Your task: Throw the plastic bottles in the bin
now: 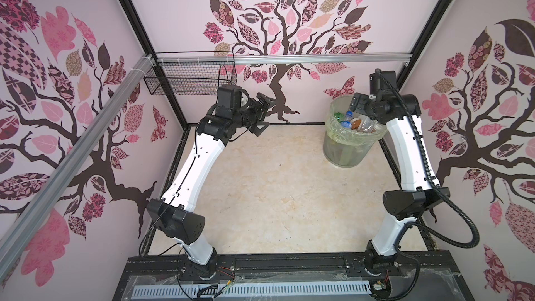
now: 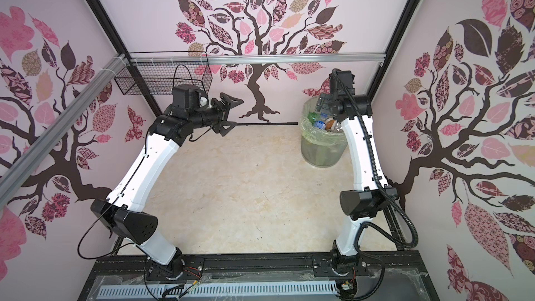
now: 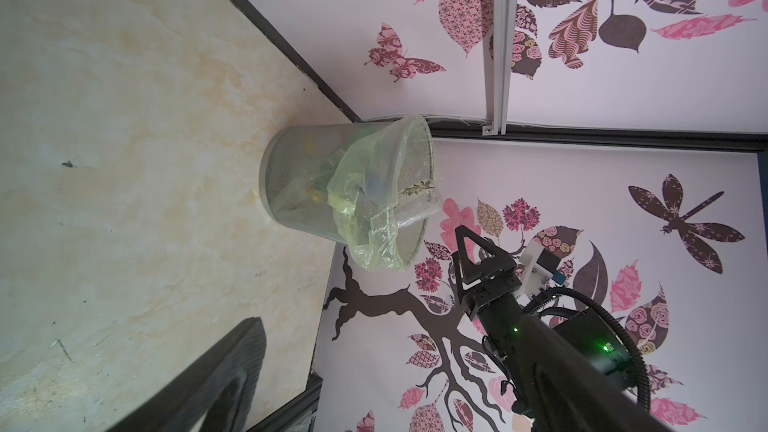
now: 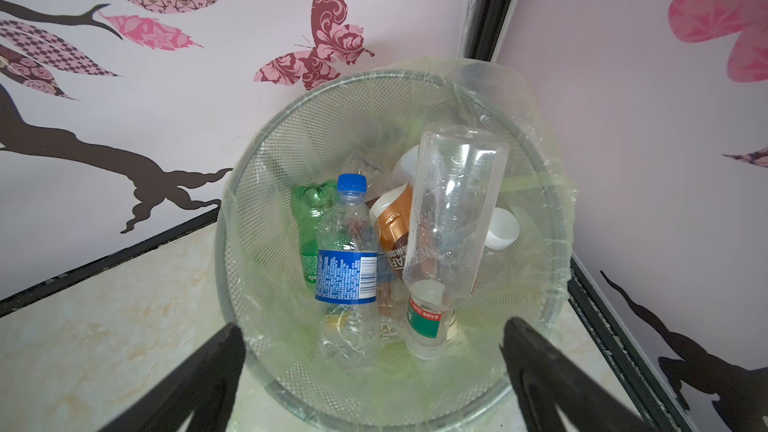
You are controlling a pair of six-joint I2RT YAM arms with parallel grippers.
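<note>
1. Grey wire mesh, round and tapered, lined with thin greenish film: bin (image 4: 266,184), standing directly beneath the right gripper (image 4: 374,330), framed between its two black wedge-shaped fingers, spread wide and empty.
2. Seen clearly from the right wrist alone: plastic bottles (image 4: 374,184) heaped inside, below the fingertips. Clear bottle (image 4: 453,209) upended, blue-labelled bottle (image 4: 347,268) with blue cap, green bottle (image 4: 309,222), brown-labelled bottle (image 4: 392,226).
3. Reduced to small flecks of colour in both top views.
4. Shown whole only in both top views: left gripper (image 1: 269,112), fingers apart around nothing, bin well beyond their tips, black wire basket (image 1: 185,82) back by the wrist.
5. From the left wrist: bin's side wall, film bunched over the rim, clear bottle end at the rim, both blurred left fingers.
6. Beige marbled table (image 1: 275,192), smooth.
</note>
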